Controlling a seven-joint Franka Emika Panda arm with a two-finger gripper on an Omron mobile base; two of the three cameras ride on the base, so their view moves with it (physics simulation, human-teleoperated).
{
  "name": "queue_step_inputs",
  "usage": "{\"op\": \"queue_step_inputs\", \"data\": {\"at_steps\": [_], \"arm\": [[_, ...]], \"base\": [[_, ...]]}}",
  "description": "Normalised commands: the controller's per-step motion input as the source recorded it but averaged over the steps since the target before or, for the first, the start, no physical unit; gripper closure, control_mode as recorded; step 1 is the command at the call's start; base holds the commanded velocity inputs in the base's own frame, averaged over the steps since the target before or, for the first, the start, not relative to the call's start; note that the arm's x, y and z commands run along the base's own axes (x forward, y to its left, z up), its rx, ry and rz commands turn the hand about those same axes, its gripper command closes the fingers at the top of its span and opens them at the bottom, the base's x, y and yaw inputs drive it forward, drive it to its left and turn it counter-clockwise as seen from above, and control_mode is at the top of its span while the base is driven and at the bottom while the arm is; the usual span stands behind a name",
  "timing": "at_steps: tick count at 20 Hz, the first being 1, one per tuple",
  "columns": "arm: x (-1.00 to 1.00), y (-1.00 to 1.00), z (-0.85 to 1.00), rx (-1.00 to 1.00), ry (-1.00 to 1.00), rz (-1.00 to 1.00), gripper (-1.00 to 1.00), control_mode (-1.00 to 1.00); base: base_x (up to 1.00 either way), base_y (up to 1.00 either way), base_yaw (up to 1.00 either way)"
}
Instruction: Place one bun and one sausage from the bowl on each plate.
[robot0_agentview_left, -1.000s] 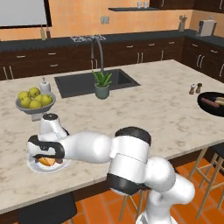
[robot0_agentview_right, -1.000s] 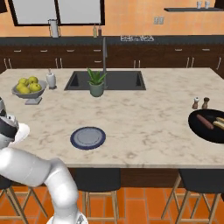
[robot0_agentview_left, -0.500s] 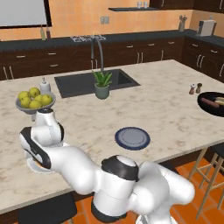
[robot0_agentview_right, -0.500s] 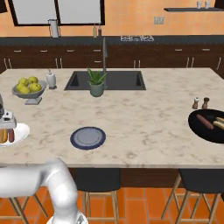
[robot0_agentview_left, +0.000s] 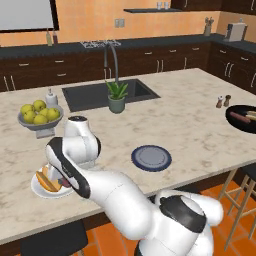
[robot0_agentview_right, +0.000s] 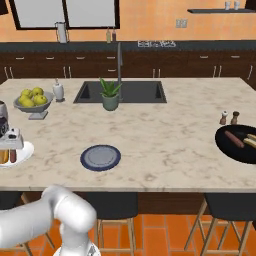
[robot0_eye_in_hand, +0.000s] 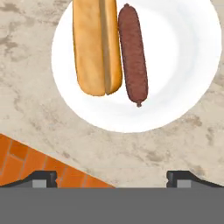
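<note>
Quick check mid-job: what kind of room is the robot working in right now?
A home kitchen, rendered: a marble-look island counter with a built-in sink and tall faucet, dark cabinets behind, and bar stools tucked underneath.

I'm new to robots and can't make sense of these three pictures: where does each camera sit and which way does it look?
Left base view: behind the arm's left, facing forward and down over the counter; white arm rises lower right.
Right base view: behind its right; arm lower left.
Hand view: on the hand, looking down past the open claw.
All three share the white plate.
</note>
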Motion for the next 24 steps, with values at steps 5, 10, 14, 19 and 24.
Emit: {"op": "queue_step_inputs", "data": {"at_steps": [5,10,14,19,24], "arm": [[-0.20,-1.00,0.44,0.01,-0.29,0.00,-1.00,-1.00],[0.05,-1.00,0.55,0.01,-0.12,-0.06,-1.00,-1.00],[0.02,-1.00,0.34,0.02,0.00,-0.06,-1.00,-1.00],[0.00,-0.66,0.05,0.00,0.03,-0.03,-1.00,-1.00],[-0.10,-0.08,0.00,0.00,0.00,0.00,-1.00,1.00]], "base": [[0.00,0.00,0.00],[0.00,0.00,0.00],[0.00,0.00,0.00],[0.00,0.00,0.00],[-0.80,-0.80,0.00]]}}
